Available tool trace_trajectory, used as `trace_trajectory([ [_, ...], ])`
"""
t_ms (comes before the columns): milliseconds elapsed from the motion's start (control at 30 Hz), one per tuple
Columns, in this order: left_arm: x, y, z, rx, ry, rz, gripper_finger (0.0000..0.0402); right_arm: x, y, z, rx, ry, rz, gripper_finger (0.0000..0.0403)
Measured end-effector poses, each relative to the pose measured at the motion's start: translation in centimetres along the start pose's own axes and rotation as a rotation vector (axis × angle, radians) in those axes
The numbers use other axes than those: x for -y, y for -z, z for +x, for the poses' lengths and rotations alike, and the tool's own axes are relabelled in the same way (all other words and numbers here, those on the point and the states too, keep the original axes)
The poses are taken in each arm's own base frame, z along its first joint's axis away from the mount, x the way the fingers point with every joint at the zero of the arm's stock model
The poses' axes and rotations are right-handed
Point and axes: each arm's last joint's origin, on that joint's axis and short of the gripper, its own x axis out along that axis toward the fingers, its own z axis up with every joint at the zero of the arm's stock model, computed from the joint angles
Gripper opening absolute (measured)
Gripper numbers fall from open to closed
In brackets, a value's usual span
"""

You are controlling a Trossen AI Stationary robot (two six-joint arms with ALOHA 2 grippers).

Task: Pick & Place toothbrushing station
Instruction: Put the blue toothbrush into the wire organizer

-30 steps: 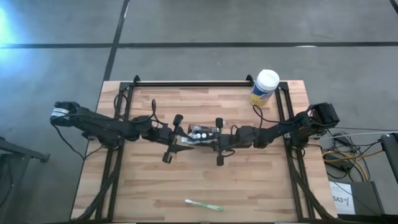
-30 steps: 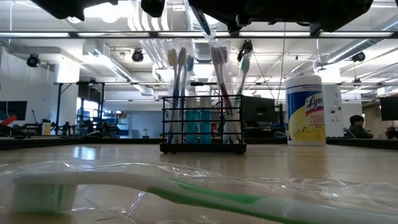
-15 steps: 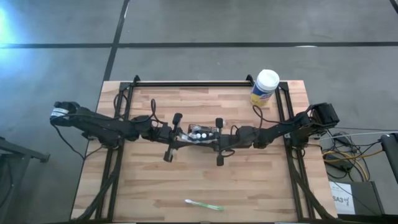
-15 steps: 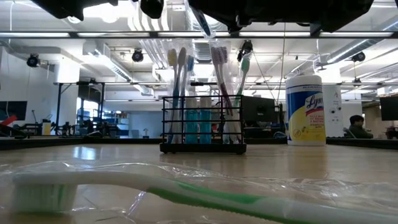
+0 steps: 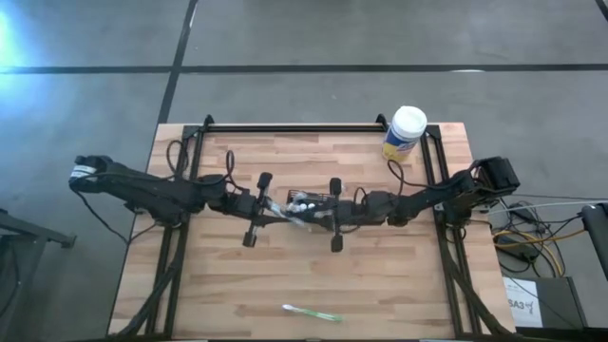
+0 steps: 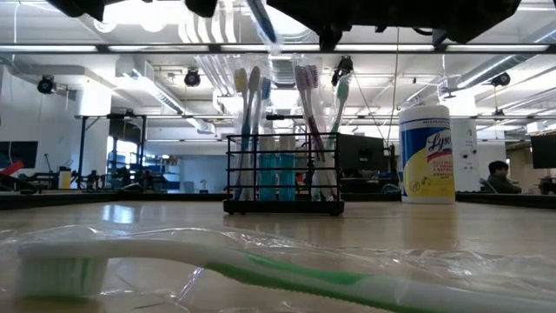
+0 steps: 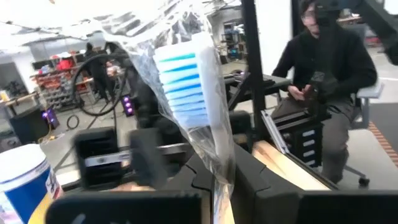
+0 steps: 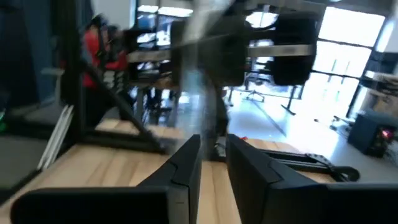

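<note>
The black mesh holder (image 5: 309, 201) stands on the table's middle; in the low view (image 6: 282, 178) several toothbrushes stand upright in it. My left gripper (image 5: 269, 209) hovers just left of it, shut on a clear-wrapped toothbrush with blue-and-white bristles (image 7: 183, 81). That toothbrush also shows at the low view's top (image 6: 261, 19). My right gripper (image 5: 325, 217) hovers over the holder, its fingers (image 8: 186, 165) a narrow gap apart with nothing between them. A wrapped green toothbrush (image 5: 312, 313) lies flat near the front edge. My left gripper pinches the wrapped toothbrush between its two fingers at the neck just below the bristle head (image 7: 216, 165), through the clear wrapper. The fingers are about level and point toward the table's right. The bristle head sticks out past the fingertips. The brush is lifted clear, above the holder.
A yellow canister with a white lid (image 5: 406, 133) stands at the far right corner. The wrapped green toothbrush fills the low view's foreground (image 6: 261, 269). A seated person (image 7: 323, 81) shows beyond the table. Bare wood lies near the front left and right.
My left gripper has gone a little toward the table's left edge with the wrapped blue toothbrush, away from the right gripper. In the low view the brush has shifted left and higher.
</note>
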Motion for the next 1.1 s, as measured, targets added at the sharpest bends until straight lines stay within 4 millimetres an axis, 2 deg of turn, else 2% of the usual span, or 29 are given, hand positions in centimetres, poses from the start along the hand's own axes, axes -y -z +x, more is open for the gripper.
trace_trajectory([
  [133, 0.0, -1.3, -1.4, 0.009, 0.004, 0.032, 0.0021, 0.2, -0.6, -0.2, -0.004, 0.016, 0.076, 0.0103],
  [367, 0.0, -2.9, -4.2, 0.029, -0.009, 0.067, 0.0021, 0.4, -1.3, -0.6, 0.007, 0.035, 0.079, 0.0153],
  [667, 0.0, -4.5, -7.6, 0.056, -0.075, 0.116, 0.0021, 0.2, -3.7, -2.2, 0.002, 0.024, 0.086, 0.017],
  [733, -0.1, -4.7, -8.4, 0.041, -0.093, 0.157, 0.0021, -0.8, -4.4, -2.9, 0.035, -0.014, 0.016, 0.0166],
  [833, -0.1, -5.0, -9.3, 0.044, -0.103, 0.203, 0.0021, -3.5, -4.5, -4.1, 0.134, -0.088, -0.105, 0.0157],
  [933, -0.4, -5.4, -9.9, 0.059, -0.168, 0.194, 0.0021, -5.5, -3.7, -5.5, 0.162, -0.076, -0.142, 0.0142],
  [1100, -1.5, -4.6, -9.5, -0.02, -0.288, 0.173, 0.0021, -6.7, -1.3, -7.2, 0.068, 0.057, -0.185, 0.0113],
])
